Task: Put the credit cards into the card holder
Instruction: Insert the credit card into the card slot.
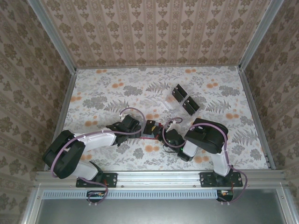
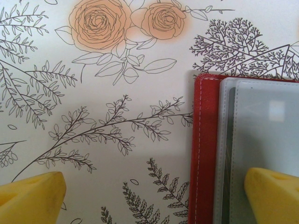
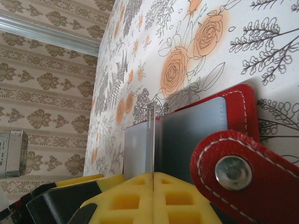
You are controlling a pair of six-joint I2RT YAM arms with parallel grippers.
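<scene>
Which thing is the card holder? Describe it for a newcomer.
On the flowered table, look near the middle, where the open left gripper and the right gripper, pinching a credit card, converge. The card holder lies open there: a small red stitched wallet with grey pockets and a snap tab. The black cards and clear tray farther back are not red.

Credit cards (image 1: 190, 105) lie behind the card holder (image 1: 150, 128).

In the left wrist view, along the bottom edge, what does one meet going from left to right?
yellow fingertip → flowered table → card holder's red edge → grey pockets → second yellow fingertip
</scene>
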